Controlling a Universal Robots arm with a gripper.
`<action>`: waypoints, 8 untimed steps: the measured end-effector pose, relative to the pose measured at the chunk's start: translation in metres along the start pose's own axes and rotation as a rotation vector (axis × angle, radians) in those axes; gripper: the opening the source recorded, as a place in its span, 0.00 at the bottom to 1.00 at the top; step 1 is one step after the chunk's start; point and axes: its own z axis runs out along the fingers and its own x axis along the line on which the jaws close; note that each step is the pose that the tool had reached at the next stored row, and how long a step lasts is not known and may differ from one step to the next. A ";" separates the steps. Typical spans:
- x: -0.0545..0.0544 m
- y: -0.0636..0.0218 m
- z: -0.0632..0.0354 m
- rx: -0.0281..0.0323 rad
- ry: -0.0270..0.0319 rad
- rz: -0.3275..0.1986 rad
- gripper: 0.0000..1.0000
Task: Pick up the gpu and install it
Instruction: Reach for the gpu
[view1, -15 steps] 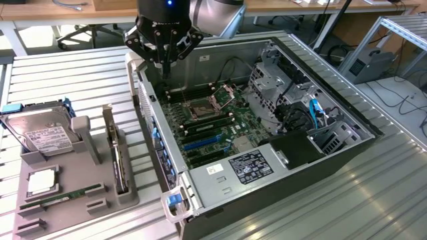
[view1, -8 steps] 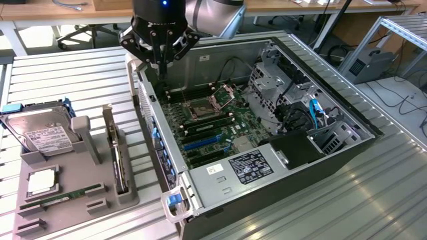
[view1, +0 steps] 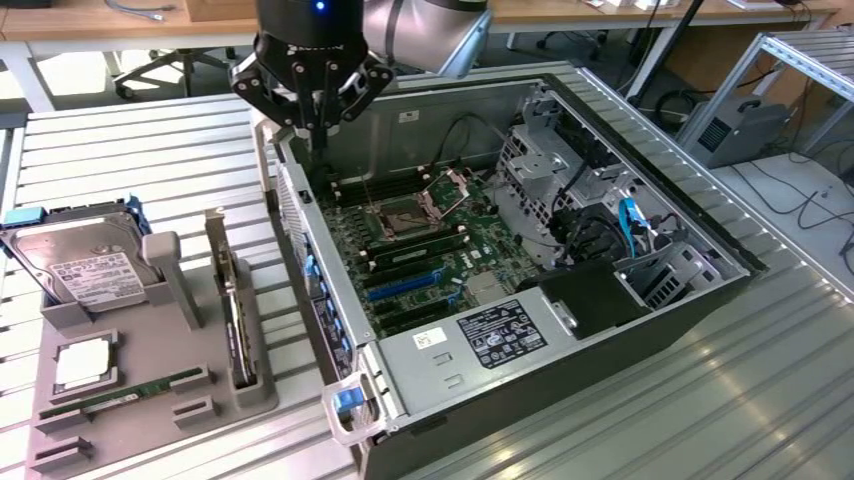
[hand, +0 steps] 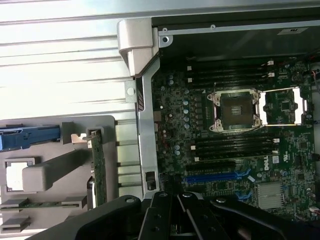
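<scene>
We judge the pick not begun: our gripper (view1: 318, 127) hangs over the case (view1: 414, 115), jaws pressed together, empty, apart from the racked gpu (view1: 238, 325), which needs them spread.

Open computer case (view1: 414, 385) lies beside grey tray (view1: 144, 345) holding hard drive (view1: 80, 265).

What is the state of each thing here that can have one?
case, open, lying on its side
CPU socket, open, empty
gpu, on edge in the tray, not held
hard drive, tilted in the tray
CPU, flat in the tray
RAM stick, on edge in the tray
gripper, above the case's edge, apart from the gpu
</scene>
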 end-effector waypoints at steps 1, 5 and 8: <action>0.001 -0.0001 0.0000 0.0000 0.0000 0.000 0.11; 0.003 -0.0003 -0.0001 0.0000 0.0000 0.000 0.11; 0.005 -0.0004 -0.0002 0.0001 0.0001 0.000 0.11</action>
